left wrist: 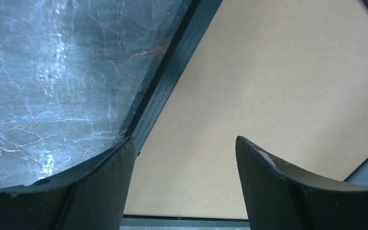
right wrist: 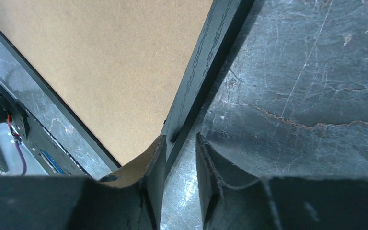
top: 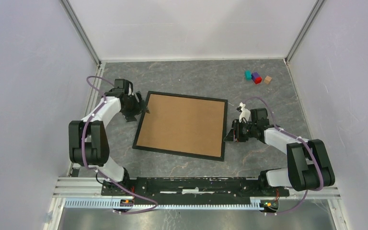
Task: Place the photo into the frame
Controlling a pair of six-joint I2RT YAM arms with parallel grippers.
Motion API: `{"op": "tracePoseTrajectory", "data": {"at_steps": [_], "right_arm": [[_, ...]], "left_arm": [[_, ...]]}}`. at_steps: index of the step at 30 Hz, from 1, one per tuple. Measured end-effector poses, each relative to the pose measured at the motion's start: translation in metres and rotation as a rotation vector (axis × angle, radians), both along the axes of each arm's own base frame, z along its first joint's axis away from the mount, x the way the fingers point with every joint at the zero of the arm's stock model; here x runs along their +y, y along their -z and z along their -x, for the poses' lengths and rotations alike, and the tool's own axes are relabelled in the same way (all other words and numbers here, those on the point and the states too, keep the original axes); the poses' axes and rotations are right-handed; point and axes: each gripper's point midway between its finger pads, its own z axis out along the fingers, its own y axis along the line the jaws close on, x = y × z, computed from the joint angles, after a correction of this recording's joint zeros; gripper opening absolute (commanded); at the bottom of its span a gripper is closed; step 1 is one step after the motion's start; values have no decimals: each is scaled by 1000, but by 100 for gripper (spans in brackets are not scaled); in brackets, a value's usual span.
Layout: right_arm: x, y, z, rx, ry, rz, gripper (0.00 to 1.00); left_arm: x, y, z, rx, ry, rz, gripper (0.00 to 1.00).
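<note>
The black frame point(top: 141, 130) lies flat in the middle of the table. A plain brown backing board point(top: 182, 124) fills it. The photo is hidden. My left gripper point(top: 143, 111) is at the frame's upper left side. In the left wrist view it point(left wrist: 184, 141) stands open, one finger over the black rail point(left wrist: 172, 67) and the other over the board, with nothing between them. My right gripper point(top: 229, 135) is at the frame's right side near the front corner. There its narrowed jaws point(right wrist: 181, 139) close on the rail point(right wrist: 206, 62) at the fingertips.
Three small blocks sit at the back right: teal point(top: 247, 74), purple and red point(top: 256, 77), tan point(top: 267, 80). White walls close in the grey marbled table point(top: 182, 74) on three sides. The arms' base rail point(top: 196, 184) runs along the near edge.
</note>
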Motion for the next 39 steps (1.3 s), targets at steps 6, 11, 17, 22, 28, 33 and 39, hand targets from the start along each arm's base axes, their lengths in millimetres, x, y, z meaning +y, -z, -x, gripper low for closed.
{"op": "tracePoseTrajectory", "data": {"at_steps": [6,11,17,22,28,33,39], "right_arm": [[2,-1,-1,-3,-6,-13,28],[3,0,1,-2,-12,-23,27],[5,3,1,11,-15,-29,25],[6,5,1,34,0,-46,19],[6,6,0,68,15,-48,22],[8,7,-1,110,27,-60,22],[10,8,-2,162,35,-79,22]], "left_arm": [[5,36,13,137,26,-21,66],[11,41,14,149,31,-25,60],[15,50,14,170,24,-5,47],[17,55,16,184,15,4,45],[17,55,16,183,15,9,42],[18,55,15,180,11,16,40],[20,55,13,170,6,24,39]]}}
